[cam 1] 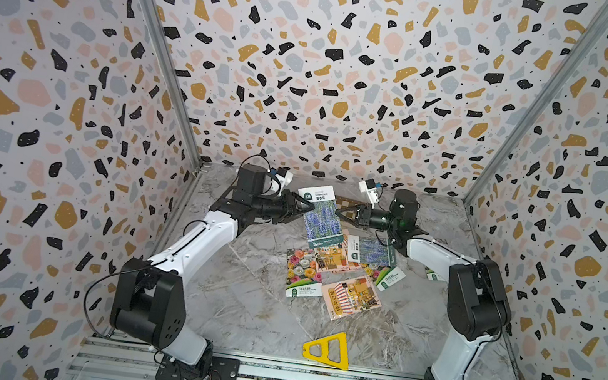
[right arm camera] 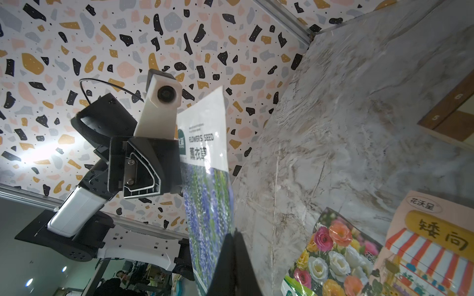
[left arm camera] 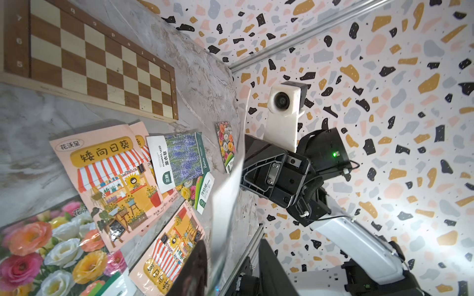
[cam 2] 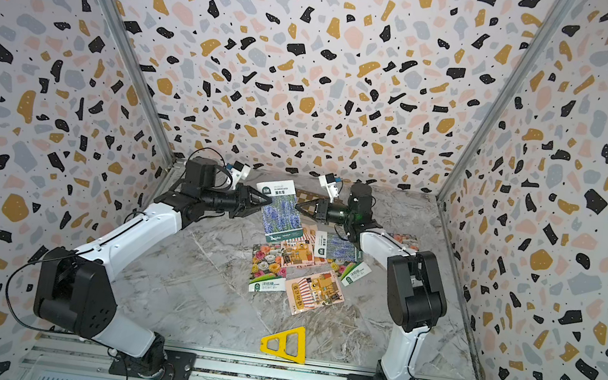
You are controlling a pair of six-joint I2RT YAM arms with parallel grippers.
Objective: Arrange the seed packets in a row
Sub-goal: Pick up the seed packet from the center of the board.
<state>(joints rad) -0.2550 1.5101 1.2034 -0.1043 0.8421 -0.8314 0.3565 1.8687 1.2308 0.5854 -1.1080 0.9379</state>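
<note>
Right claw [cam 1: 339, 212] pinching raised lavender packet [cam 1: 322, 221], left claw [cam 1: 307, 208] at opposite edge

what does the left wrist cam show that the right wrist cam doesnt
Only left wrist: the right gripper, and a flat purple lavender seed packet lying on the pile. Only right wrist: the left gripper, and the printed front of the held purple lavender seed packet. Both: the brown-and-cream wooden chessboard, grey marble table, a multicoloured flower packet, a pink shop-drawing packet.
</note>
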